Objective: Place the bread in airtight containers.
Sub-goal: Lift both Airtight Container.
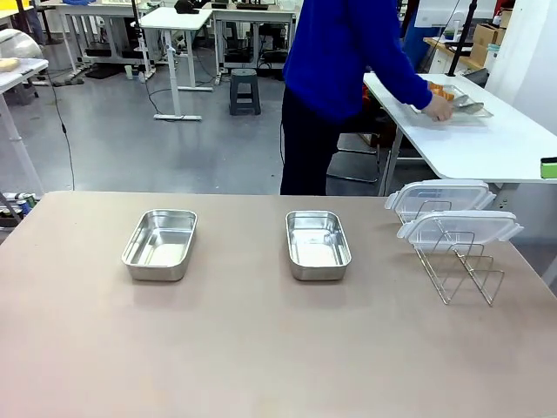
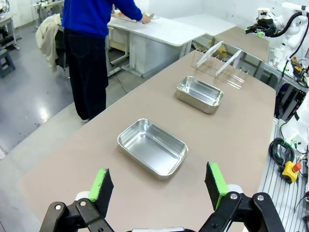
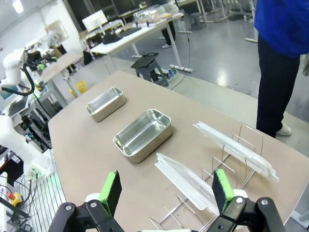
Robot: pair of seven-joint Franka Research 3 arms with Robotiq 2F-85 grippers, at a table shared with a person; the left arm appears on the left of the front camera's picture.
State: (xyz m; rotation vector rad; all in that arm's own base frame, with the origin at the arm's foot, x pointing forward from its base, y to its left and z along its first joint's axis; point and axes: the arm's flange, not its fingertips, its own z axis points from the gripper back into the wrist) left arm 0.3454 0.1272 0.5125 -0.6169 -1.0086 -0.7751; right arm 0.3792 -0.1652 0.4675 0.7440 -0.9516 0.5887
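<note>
clearly empty, jaws spread wide: left gripper (image 2: pixel 158 186), right gripper (image 3: pixel 166 187)

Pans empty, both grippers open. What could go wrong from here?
The two clear lids only lean in the wire rack near the edge of the table. The right gripper is close to them and could knock them off.
The person is turned toward the far table and, coming back, may reach across an arm's path.
Both pans sit loose and may slide if nudged.
</note>
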